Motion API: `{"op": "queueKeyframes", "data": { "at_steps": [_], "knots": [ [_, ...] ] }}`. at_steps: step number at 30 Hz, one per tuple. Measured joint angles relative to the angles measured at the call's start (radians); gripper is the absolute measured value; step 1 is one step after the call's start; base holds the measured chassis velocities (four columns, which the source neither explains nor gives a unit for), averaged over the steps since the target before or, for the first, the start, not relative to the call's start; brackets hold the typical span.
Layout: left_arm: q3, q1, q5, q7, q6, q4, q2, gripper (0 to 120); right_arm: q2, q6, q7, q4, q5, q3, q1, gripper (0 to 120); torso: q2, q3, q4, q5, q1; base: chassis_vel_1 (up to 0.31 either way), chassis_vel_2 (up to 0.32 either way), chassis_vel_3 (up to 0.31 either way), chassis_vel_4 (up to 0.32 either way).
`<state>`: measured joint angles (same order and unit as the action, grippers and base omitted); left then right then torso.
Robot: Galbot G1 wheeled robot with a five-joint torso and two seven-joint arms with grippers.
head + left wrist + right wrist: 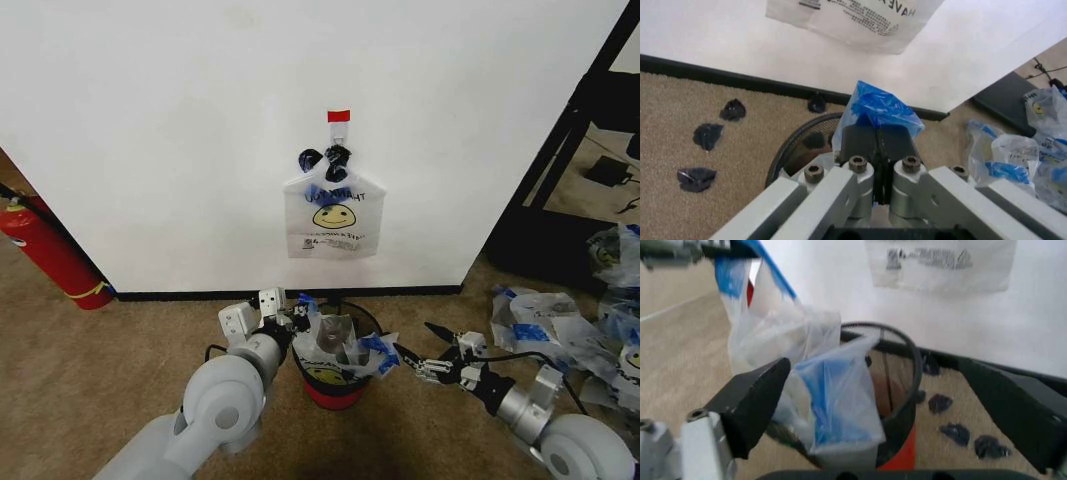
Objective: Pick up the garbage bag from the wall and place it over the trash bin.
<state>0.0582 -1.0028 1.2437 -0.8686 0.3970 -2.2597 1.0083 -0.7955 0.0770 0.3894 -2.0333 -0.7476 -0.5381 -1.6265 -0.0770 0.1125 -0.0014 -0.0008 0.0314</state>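
1. Your left gripper [879,150], grey metal with black pads, sits at the far-left rim of the bin, its jaws pressed together on a blue-taped handle [877,112] of the garbage bag.
2. Your right gripper [412,358], black-fingered, hangs just right of the bin; its jaws stand wide apart, holding nothing, with the bag's other blue-patched side between them in the right wrist view.
3. Hanging on the white wall, a smooth smiley-print plastic bag [334,217] under a red-topped white clip.
4. Thin translucent whitish garbage bag [345,350]: draped in and over the bin's mouth, crumpled, its yellow smiley print facing you.
5. Small round black wire-mesh trash bin [903,390] with red base: upright on tan carpet, below the wall bag.
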Motion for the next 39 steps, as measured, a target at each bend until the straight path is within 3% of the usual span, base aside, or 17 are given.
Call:
{"op": "queueKeyframes", "data": {
  "at_steps": [5,6,9,22,28,39],
  "knots": [
    [0.006,0.010,0.004,0.000,0.000,0.004,-0.003,0,-0.007,0.008,-0.001,0.008,0.008,0.006,0.001,84,0.000,0.000,-0.0001,-0.0001,0.000,0.000,0.000,0.000,0.000],
    [0.009,0.014,0.007,0.000,0.000,0.005,-0.005,0,-0.010,0.022,-0.004,0.009,0.001,0.012,0.006,75,0.000,0.000,-0.0002,0.0000,0.000,0.000,0.000,0.000,0.000],
    [0.011,0.016,0.008,-0.001,0.000,0.006,-0.007,0,-0.013,0.030,-0.003,0.019,0.008,0.039,0.023,64,0.000,0.000,0.0000,-0.0002,0.000,0.000,0.000,0.000,0.000],
    [0.012,0.019,0.014,-0.003,0.000,-0.001,-0.013,0,-0.039,0.052,-0.017,0.034,0.014,0.098,0.074,29,0.000,0.000,0.0000,0.0000,0.000,0.000,0.000,0.000,0.000],
    [0.013,0.017,0.014,-0.003,0.001,0.001,-0.009,0,-0.036,0.054,-0.050,0.026,-0.017,0.081,0.059,3,0.000,0.000,0.0000,-0.0001,0.000,0.000,0.000,0.000,0.000],
    [0.014,0.020,0.012,-0.002,0.001,0.022,-0.004,0,-0.070,0.066,-0.194,0.014,-0.121,0.118,0.126,0,0.000,0.000,0.0000,-0.0001,0.000,0.000,0.000,0.000,0.000]
  ]
}}
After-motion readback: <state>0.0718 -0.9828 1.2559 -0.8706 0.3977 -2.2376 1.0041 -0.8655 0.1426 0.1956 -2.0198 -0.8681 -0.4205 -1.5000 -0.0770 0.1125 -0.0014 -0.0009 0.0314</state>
